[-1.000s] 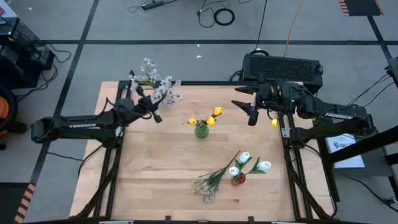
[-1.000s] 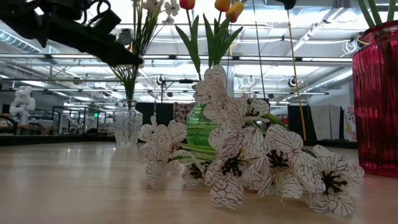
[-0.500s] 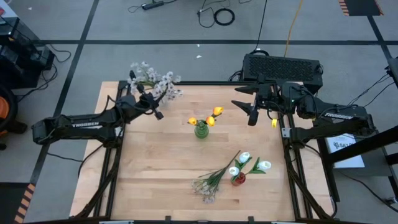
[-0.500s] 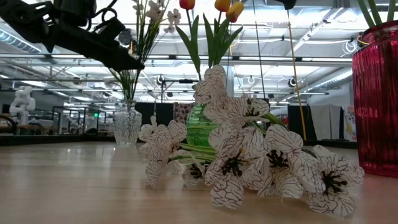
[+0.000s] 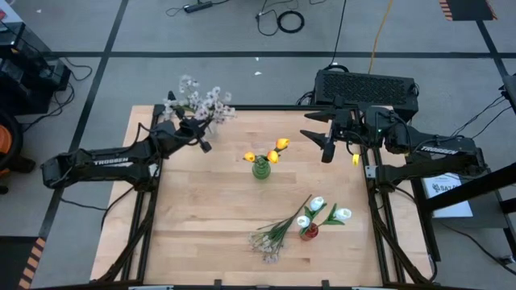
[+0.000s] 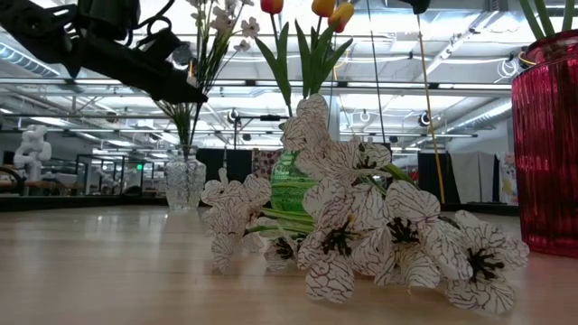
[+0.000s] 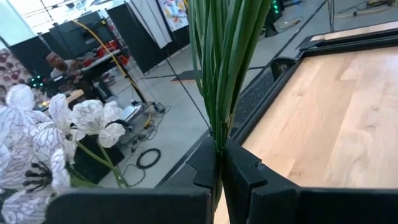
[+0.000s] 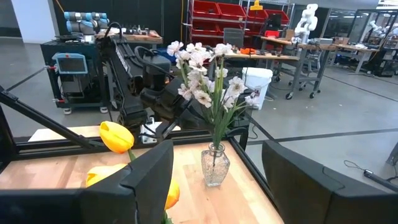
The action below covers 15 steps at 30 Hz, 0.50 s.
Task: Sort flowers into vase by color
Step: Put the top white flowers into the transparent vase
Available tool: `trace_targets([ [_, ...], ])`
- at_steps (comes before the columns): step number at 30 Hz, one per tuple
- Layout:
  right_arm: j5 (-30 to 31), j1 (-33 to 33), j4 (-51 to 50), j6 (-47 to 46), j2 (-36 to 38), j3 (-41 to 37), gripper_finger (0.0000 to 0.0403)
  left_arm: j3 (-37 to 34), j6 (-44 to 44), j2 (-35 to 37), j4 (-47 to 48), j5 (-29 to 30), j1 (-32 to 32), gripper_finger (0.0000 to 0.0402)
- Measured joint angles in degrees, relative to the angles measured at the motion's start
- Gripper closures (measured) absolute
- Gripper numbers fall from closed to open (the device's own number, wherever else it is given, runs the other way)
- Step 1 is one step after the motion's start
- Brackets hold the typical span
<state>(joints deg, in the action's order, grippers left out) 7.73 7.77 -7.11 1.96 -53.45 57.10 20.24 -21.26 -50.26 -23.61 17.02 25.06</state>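
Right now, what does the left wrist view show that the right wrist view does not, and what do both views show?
Only the left wrist view shows the left end effector shut on the green stems of the blossom spray. Only the right wrist view shows the clear glass vase holding that spray, the orange-yellow tulips, and the open right end effector. Both show the spray's pale blossoms and the wooden table.

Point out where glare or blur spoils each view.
Low view: ceiling lights blow out behind the orange tulips, and the near red vase is soft. Left wrist view: the pale blossoms are blurred and the window washed out. High view and right wrist view: even, crisp.
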Motion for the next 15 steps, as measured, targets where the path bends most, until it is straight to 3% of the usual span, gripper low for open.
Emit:
trace_targets([
  [15, 0.0, 0.0, 0.0, 0.0, 0.0, 0.0, 0.0165, -6.1, 2.9, 0.0, -10.2, -2.3, 3.9, 0.0385],
])
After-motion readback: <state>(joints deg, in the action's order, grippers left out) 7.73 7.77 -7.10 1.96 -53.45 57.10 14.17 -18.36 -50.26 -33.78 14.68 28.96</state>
